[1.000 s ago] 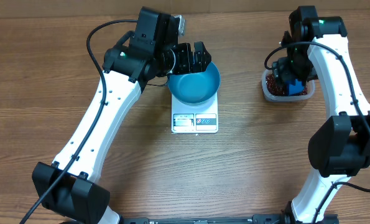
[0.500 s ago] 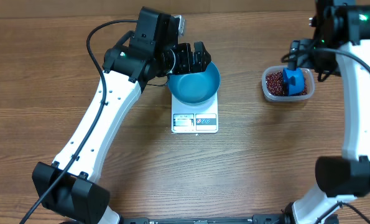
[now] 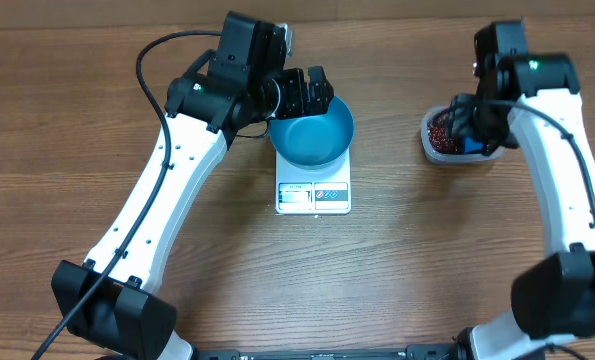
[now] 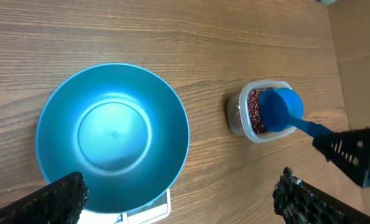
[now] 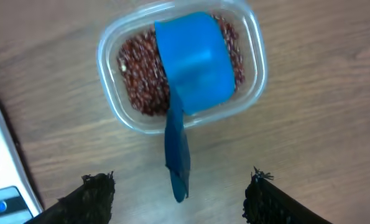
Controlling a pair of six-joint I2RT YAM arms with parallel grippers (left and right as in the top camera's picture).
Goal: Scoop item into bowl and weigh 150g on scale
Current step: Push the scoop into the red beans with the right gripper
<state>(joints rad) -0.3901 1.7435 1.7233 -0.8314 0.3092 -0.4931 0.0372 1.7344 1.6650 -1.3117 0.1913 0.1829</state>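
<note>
Print on the small white square scale (image 3: pixel 313 196) cannot be read. Just behind it the left gripper (image 4: pixel 178 186) is held open; the right gripper (image 5: pixel 178 186) (partly open, closing) is held well to its right.

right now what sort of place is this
Likely a robot test bench, not a kitchen: robot arms at a wooden table, a white scale under a blue bowl, a tub of beans.

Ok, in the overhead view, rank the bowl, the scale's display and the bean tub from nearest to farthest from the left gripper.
1. bowl: right beside the left gripper, mid-table.
2. scale's display: just past the bowl, on the robot's side.
3. bean tub: far off on the right side.
</note>
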